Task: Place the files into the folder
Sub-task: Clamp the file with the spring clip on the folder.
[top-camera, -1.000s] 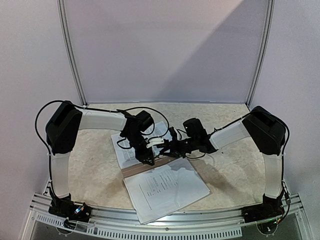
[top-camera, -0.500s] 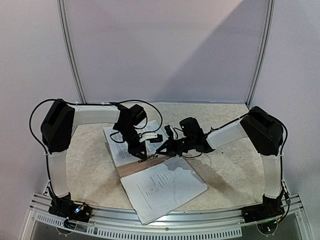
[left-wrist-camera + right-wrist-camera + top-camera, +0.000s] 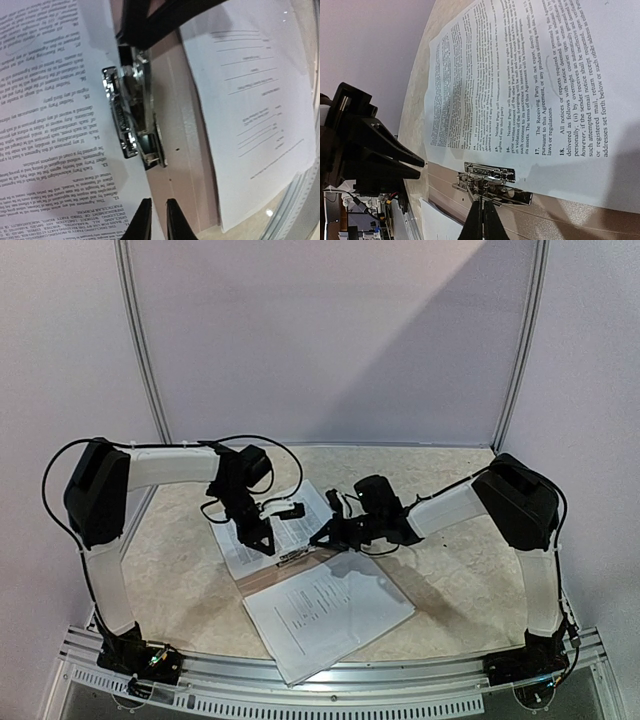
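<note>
The folder (image 3: pixel 287 571) lies open on the table, its taupe inside (image 3: pixel 182 150) showing as a strip between two of the files. A densely printed sheet (image 3: pixel 50 125) (image 3: pixel 520 90) covers its far half, and a sparsely printed sheet (image 3: pixel 325 610) (image 3: pixel 250 100) covers the near half. The metal clip (image 3: pixel 127 115) (image 3: pixel 492 182) sits at the printed sheet's edge. My left gripper (image 3: pixel 159 220) (image 3: pixel 265 545) points down at that edge with a narrow gap between its jaws and nothing clearly held. My right gripper (image 3: pixel 482 215) (image 3: pixel 318 538) is shut, its tips at the clip's right end.
The speckled beige tabletop (image 3: pixel 450 570) surrounds the folder. A metal rail (image 3: pixel 330 685) runs along the near edge between the arm bases. Pale walls and two frame posts (image 3: pixel 145 350) close off the back. The left fingers (image 3: pixel 395 150) stand close beside the clip.
The left arm has swung left and back, bringing its gripper along the printed sheet's edge while its jaws narrowed. The right gripper shifted slightly left and stayed shut.
</note>
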You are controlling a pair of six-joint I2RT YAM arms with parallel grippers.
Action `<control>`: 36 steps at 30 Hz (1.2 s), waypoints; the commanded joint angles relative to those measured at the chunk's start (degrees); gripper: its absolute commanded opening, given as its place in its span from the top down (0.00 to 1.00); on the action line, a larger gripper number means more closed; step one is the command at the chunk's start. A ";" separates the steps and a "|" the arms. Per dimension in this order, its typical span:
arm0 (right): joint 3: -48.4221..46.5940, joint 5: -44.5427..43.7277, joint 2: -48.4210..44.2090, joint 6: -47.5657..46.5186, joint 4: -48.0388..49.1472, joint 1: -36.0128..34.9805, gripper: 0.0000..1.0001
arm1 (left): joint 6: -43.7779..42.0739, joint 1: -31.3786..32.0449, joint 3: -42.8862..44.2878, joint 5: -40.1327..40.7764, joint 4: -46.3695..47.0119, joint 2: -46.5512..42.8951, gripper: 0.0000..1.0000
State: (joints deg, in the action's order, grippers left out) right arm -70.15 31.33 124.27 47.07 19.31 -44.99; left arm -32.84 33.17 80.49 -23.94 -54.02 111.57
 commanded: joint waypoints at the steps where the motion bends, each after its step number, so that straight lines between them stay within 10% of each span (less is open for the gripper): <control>1: -0.22 -4.97 5.03 -1.70 -6.58 -1.12 1.00 | 2.53 -1.09 -3.97 8.22 2.93 1.99 0.87; 36: -7.76 -13.18 14.20 -2.70 -5.80 -4.53 1.00 | 3.61 -1.44 -2.96 -3.55 -3.23 11.89 0.88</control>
State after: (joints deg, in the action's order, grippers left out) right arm -78.22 21.41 133.16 47.09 27.68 -48.01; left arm -28.45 31.42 78.81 -28.42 -57.28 119.31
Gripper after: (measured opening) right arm 0.007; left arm 0.121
